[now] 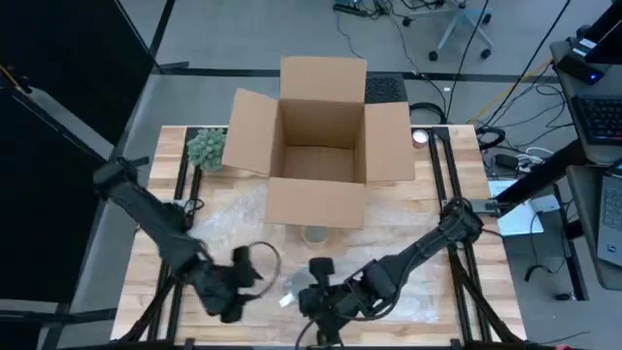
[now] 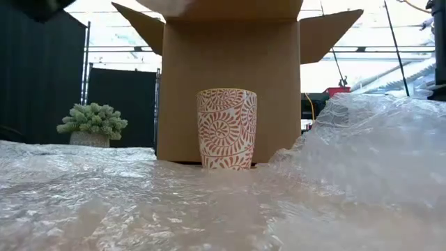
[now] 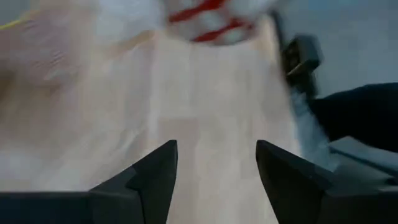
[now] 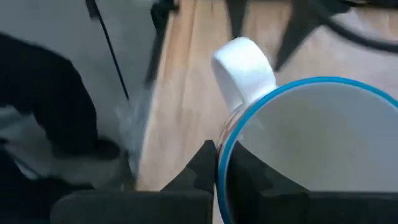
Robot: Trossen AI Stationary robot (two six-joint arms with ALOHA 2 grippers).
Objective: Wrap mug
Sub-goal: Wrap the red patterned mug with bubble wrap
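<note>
Tabletop (image 1: pixel 428 209); blue-rimmed mug (image 4: pixel 311 149) in right tool (image 4: pixel 217 168)

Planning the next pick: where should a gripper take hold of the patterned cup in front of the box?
Pinch the rim from above, one finger inside. The patterned cup stands upright, mouth open, no handle showing, and the cardboard box sits close behind it, so a side approach looks cramped. The left gripper is open; the right gripper holds the blue-rimmed mug.
</note>
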